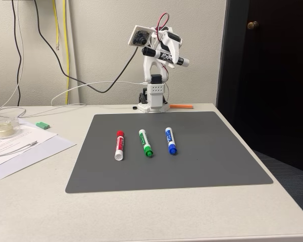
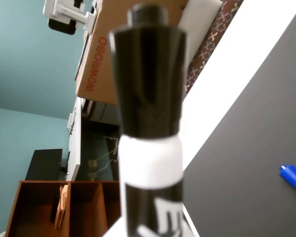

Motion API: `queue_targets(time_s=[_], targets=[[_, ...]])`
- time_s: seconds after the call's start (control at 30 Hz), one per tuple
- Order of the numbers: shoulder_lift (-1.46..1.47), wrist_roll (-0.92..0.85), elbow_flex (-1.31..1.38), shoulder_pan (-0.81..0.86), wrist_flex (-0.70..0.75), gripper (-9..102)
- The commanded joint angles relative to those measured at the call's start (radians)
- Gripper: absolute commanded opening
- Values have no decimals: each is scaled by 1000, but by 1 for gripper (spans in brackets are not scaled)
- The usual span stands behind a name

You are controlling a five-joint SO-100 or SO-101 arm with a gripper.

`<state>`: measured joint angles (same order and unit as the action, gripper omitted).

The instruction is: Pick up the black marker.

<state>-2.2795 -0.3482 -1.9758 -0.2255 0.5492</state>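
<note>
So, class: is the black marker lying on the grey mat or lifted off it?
Lifted. The black marker is held in the tool high above the mat, roughly level; the wrist view shows its cap close up.

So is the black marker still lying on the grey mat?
No, the hand holds the black marker up in the air above the mat in the fixed view.

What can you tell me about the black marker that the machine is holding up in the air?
The black marker is a short dry-erase pen: white plastic-looking barrel with white lettering on a black band, black cap and white end. The end effector is shut on its barrel, holding it high above the grey mat, tilted slightly, roughly level. In the wrist view its cap looms close and blurred.
</note>
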Motion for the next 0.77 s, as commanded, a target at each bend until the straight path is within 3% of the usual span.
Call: queue_targets(time_s=[0.0, 0.73], targets=[[-34, 8, 46, 2, -14, 0], [-40, 37, 46, 20, -26, 0]])
